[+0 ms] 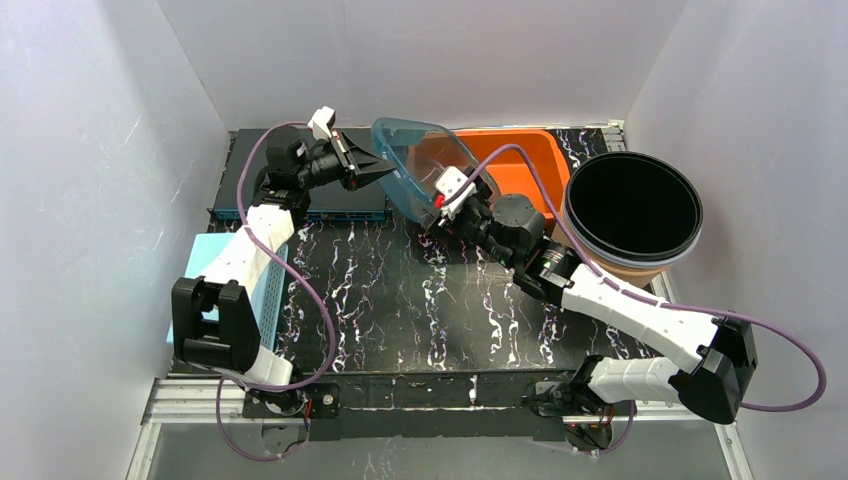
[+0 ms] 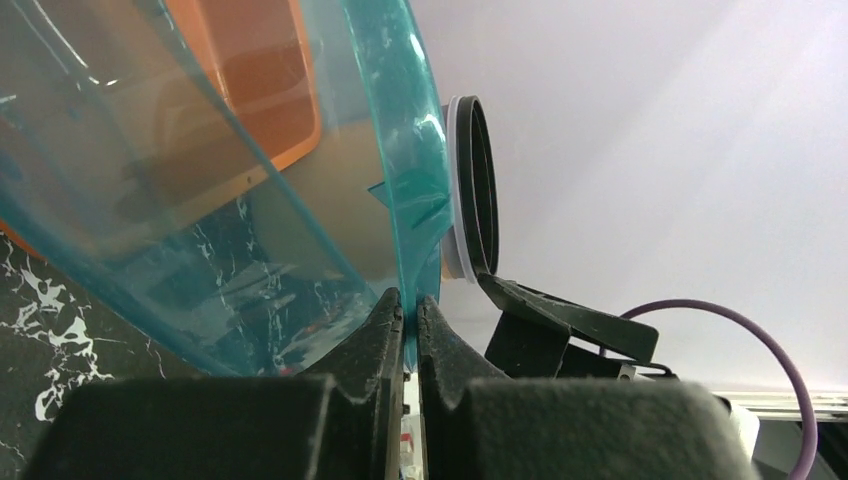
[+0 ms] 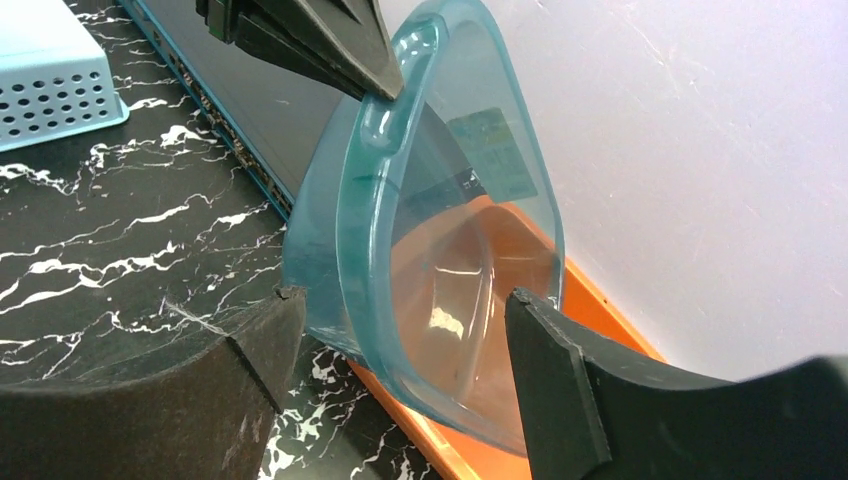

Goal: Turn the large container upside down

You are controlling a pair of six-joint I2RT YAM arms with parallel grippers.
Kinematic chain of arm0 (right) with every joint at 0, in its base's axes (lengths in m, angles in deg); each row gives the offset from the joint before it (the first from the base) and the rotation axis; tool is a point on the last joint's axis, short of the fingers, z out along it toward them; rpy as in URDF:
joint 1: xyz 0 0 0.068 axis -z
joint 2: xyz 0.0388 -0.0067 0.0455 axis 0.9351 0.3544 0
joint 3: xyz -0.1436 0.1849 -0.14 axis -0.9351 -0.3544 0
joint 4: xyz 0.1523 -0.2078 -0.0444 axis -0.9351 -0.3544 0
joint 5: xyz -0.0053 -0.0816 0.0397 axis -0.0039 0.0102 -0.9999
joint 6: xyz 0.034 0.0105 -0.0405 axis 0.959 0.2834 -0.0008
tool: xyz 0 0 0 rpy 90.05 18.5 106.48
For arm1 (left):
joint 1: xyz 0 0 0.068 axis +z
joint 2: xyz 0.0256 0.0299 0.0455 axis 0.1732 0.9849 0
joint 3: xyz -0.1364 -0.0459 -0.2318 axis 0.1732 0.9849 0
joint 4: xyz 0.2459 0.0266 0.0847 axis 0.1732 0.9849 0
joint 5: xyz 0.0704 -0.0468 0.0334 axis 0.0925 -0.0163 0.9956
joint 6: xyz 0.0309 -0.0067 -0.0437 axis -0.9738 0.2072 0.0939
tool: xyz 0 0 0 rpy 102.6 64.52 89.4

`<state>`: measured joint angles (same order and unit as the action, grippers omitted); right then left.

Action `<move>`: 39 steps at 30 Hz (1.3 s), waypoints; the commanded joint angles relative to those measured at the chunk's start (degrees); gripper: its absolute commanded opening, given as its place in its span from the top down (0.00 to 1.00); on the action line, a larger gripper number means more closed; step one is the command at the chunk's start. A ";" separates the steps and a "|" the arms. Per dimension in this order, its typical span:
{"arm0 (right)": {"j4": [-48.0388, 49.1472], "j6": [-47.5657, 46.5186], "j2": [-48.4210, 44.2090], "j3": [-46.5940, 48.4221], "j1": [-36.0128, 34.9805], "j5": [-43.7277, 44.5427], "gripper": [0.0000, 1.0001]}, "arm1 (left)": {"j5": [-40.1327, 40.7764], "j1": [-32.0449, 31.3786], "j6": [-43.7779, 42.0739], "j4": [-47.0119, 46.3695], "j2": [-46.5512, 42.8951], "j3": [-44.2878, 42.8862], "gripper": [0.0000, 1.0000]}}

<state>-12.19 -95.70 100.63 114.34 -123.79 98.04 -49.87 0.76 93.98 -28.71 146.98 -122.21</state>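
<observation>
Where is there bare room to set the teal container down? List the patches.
Free: the middle of the marble table, between the light blue basket and the right arm. Crowded: the back edge, taken by the dark flat box, the held teal container, orange bin and round tub.

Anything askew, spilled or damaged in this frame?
Only the teal container is askew: tilted steeply, its upper rim pinched by the left hand, the open right hand straddling the lower rim. That suits the flip; nothing looks spilled or broken.
</observation>
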 commanded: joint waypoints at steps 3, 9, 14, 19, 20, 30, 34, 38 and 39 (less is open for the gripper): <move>0.36 9.38 -0.27 5.48 -0.09 6.37 0.15 | -1.58 0.16 -3.23 -1.18 -2.02 -2.24 1.00; -10.37 12.18 5.36 14.70 0.20 6.16 0.12 | -1.83 0.16 -7.67 -1.16 -4.73 -2.25 1.00; -15.31 13.18 6.24 17.02 0.88 -0.11 0.09 | -3.26 0.16 -13.03 2.61 -6.75 -5.29 1.00; -20.13 13.11 7.43 19.84 1.18 -7.04 0.06 | -4.38 0.08 -16.23 6.45 -8.23 -6.63 1.00; -20.79 13.79 7.77 20.33 1.25 -7.98 0.05 | -4.32 0.03 -16.48 6.93 -8.74 -6.53 1.00; -10.06 23.81 13.35 19.21 1.12 -10.66 0.24 | -2.21 -2.13 -22.47 15.75 -11.54 -7.25 1.00; -10.33 23.97 14.91 19.85 1.18 -8.82 0.51 | -1.08 -2.74 -23.41 17.06 -12.99 -6.41 1.00; -1.91 23.16 10.73 13.06 1.17 -10.16 0.95 | -0.43 -2.74 -21.53 15.41 -14.10 -4.72 1.00; -0.31 22.78 9.80 11.72 1.18 -10.68 0.99 | -0.27 -2.70 -21.13 15.04 -14.20 -4.50 1.00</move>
<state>-23.69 -71.89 115.74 130.01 -122.78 88.27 -49.89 -1.78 72.66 -11.68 137.16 -126.58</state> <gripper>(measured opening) 0.298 0.032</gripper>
